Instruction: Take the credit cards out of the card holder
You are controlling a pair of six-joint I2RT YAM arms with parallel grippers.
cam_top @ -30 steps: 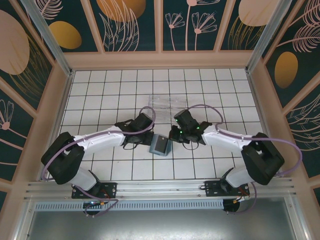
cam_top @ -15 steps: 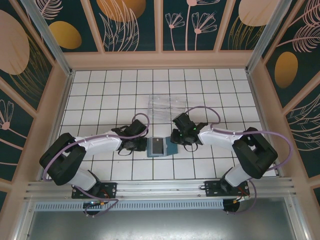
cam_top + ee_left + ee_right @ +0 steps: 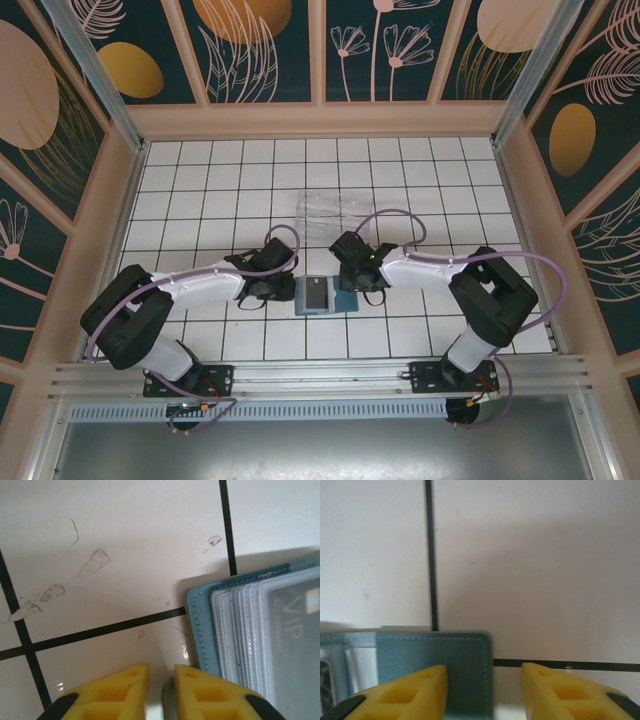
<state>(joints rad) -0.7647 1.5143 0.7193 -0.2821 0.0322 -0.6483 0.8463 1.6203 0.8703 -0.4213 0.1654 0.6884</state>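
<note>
1. The card holder (image 3: pixel 322 297) is pictured lying open and flat on the white-tiled worktop (image 3: pixel 200 200). It is placed on the side of the clear plastic tray (image 3: pixel 335 212) that faces the arm bases, near the tray but apart from it.
2. The holder's long axis is laid left to right, roughly parallel to the tray's near edge. The grey-lined pocket half is pointed toward the left arm, and the plain teal panel (image 3: pixel 435 655) toward the right arm.
3. A dark credit card (image 3: pixel 295 630) marked "VIP" is seen tucked in a clear pocket (image 3: pixel 250 630) just inside the holder's stitched teal border (image 3: pixel 200 630). The card's long axis cannot be judged, since the card is cut off by the frame edge.
4. The left claw (image 3: pixel 290 290) is set low at the holder's left end, nearer the bases than the tray and to its left. From the wrist, the left claw (image 3: pixel 161 672) is shown with its yellow fingers (image 3: pixel 107 692) only narrowly apart. One finger is laid over the border, and a sliver of that edge is seen in the gap.
5. The right claw (image 3: pixel 347 288) is set at the holder's right end, on the tray's near side. From its wrist, the right claw (image 3: pixel 482 670) is shown about half open. One finger (image 3: pixel 400 692) is placed over the teal panel, the other over bare tile, and nothing is clamped.
</note>
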